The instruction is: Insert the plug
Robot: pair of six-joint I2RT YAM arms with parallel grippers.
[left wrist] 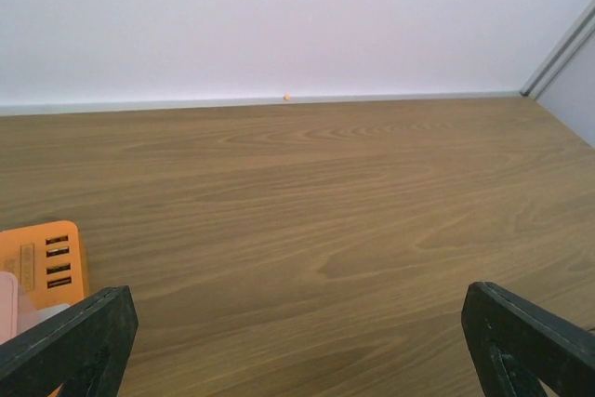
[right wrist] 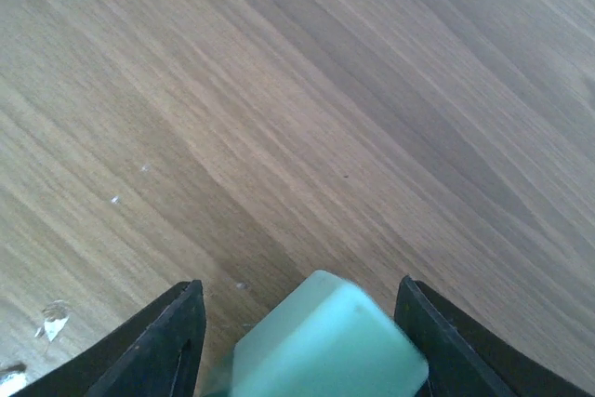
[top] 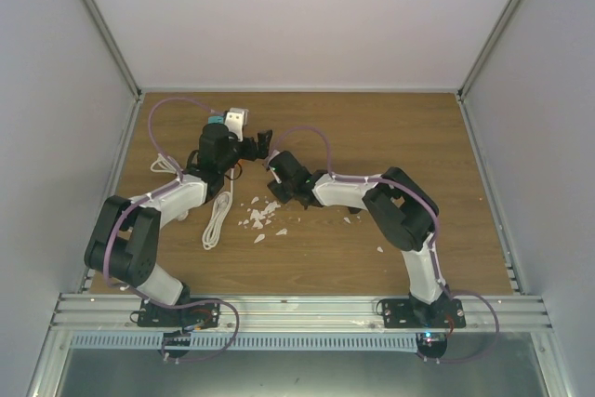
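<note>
The orange multi-port charger (left wrist: pixel 48 262) sits at the lower left of the left wrist view, four slot-shaped ports stacked on its face; small markings run beside the ports, too fine to read; in the top view the charger (top: pixel 237 118) is mostly hidden; a small teal piece (top: pixel 216 123) lies just beside the left gripper's white mount on the left. The left gripper (left wrist: pixel 297 309) hovers just right of the charger, fingers (left wrist: pixel 79 337) spread wide with nothing between them. The right gripper (right wrist: pixel 297 285) is further right of the charger, tip to tip with the left gripper (top: pixel 256 144); a mint-green plug (right wrist: pixel 325 341) sits between its fingers (right wrist: pixel 158 341), close against one and with a gap to the other, slightly blurred; whether it is clamped I cannot tell; no writing shows on it. A white cable (top: pixel 218 216) lies coiled on the wooden table (top: pixel 372 137) near of the charger, white chips (top: pixel 260 218) scattered just beside it.
</note>
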